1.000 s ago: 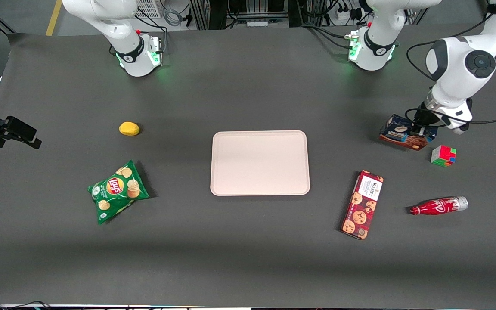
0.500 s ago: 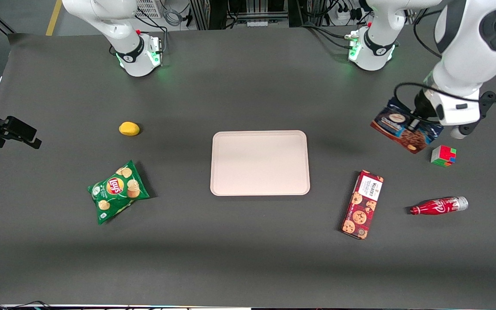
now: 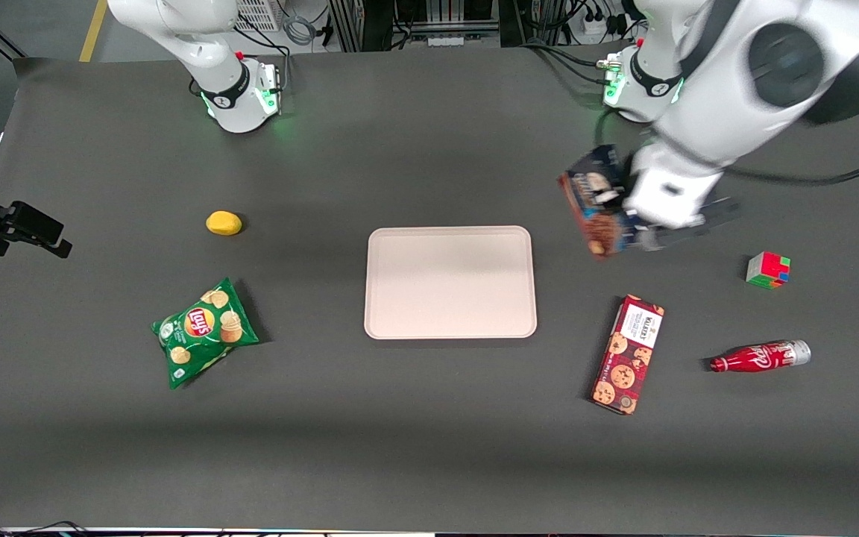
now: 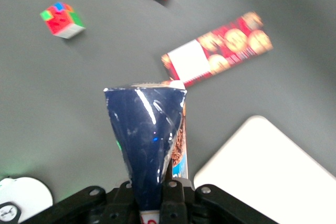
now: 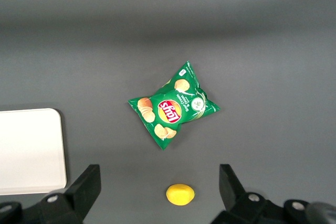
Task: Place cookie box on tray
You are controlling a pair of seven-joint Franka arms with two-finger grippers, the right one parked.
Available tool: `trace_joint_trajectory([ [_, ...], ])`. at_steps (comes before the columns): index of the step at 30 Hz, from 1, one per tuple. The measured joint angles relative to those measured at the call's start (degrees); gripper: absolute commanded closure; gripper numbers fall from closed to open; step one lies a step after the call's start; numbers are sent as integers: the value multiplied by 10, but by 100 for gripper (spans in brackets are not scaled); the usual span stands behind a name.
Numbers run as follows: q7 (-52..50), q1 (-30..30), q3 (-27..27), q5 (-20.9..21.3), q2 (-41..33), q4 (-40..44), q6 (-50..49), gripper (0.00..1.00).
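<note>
Aloft, the gripper [image 3: 618,212] clamps the cookie box [image 3: 595,201] just beside the tray [image 3: 450,282] rim.

Dark grey table [image 3: 414,447], evenly lit.

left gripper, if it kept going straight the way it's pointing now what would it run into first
The left gripper points down, shut on the cookie box. Judging by the wrist view, the box's free end would probably meet bare table first, between the red cookie box and the tray; depth is unclear.

even overhead light, soft shadows on the worktop [image 3: 429,447]; glare streaks the cookie box [image 4: 149,140]; gripper [image 3: 627,212] motion-blurred.
</note>
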Motion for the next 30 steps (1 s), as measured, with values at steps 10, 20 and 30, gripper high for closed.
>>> trace_joint_trajectory([
  [10, 51, -3, -53, -6, 103, -33, 109, 92],
  [20, 93, -3, -53, -5, 175, -115, 289, 92],
  [30, 97, -10, -54, 48, 195, -122, 309, 95],
])
